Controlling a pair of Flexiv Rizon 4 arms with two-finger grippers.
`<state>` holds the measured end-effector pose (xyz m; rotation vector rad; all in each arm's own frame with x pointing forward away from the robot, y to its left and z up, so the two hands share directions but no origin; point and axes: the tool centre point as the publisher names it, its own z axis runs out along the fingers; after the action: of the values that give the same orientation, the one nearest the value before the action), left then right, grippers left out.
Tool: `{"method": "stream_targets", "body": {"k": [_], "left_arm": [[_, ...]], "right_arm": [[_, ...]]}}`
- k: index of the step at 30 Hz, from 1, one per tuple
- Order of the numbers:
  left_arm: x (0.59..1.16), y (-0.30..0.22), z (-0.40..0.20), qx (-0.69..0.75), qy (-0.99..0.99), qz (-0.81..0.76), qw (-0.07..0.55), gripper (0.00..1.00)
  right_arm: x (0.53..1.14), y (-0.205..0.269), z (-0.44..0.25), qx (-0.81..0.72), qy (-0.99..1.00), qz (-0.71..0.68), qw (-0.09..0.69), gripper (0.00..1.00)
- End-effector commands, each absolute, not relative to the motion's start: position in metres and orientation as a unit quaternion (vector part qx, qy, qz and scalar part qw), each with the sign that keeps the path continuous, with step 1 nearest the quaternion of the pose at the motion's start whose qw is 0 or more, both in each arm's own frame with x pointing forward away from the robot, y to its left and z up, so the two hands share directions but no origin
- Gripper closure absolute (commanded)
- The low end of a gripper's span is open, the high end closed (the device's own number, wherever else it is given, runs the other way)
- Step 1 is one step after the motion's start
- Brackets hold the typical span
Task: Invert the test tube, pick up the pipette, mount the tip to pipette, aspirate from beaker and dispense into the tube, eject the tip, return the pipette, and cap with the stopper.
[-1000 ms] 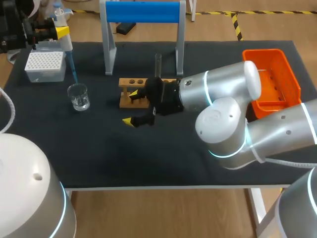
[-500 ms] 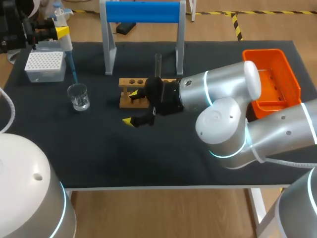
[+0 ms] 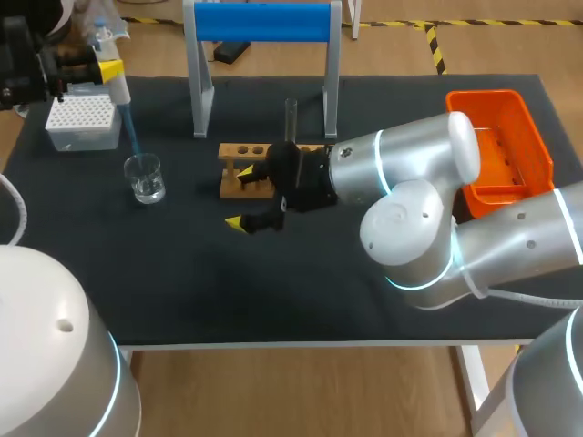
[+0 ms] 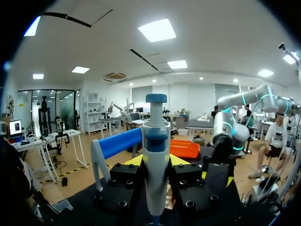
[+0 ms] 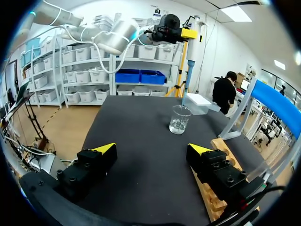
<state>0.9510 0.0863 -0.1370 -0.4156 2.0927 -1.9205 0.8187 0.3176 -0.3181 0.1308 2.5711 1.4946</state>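
Note:
My left gripper (image 3: 98, 66) is at the far left, shut on the white and blue pipette (image 3: 111, 68). The pipette's blue tip (image 3: 130, 132) slants down to just above the glass beaker (image 3: 145, 177), which holds a little clear liquid. In the left wrist view the pipette (image 4: 156, 155) stands upright between the fingers of my left gripper (image 4: 156, 165). A test tube (image 3: 291, 116) stands upright at the back of the wooden rack (image 3: 239, 151). My right gripper (image 3: 242, 198) lies open on its side in front of the rack, holding nothing. Its own view shows the right gripper (image 5: 151, 150) with the beaker (image 5: 180, 120) ahead.
A white tip box (image 3: 84, 122) sits behind the beaker. A blue-topped stand (image 3: 261, 22) rises behind the rack. An orange bin (image 3: 510, 109) lies at the right edge. The rack (image 5: 225, 147) is close beside one right finger.
My left gripper has shifted slightly to the left with the pipette, its tip still above the beaker. The right arm has not moved.

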Motion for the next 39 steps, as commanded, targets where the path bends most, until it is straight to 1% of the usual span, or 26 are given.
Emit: {"method": "stream_targets", "body": {"k": [1,9,39], "left_arm": [[0.957,0.088,-0.144,-0.139,0.722,-0.665,0.134,1.0],[0.961,0.087,-0.156,-0.142,0.726,-0.661,0.129,1.0],[0.966,0.084,-0.188,-0.158,0.73,-0.649,0.145,1.0]], "right_arm": [[0.819,0.318,-0.319,0.044,0.86,0.501,0.082,0.0],[0.819,0.318,-0.319,0.044,0.86,0.501,0.082,0.0],[0.819,0.318,-0.319,0.044,0.86,0.501,0.082,0.0]]}}
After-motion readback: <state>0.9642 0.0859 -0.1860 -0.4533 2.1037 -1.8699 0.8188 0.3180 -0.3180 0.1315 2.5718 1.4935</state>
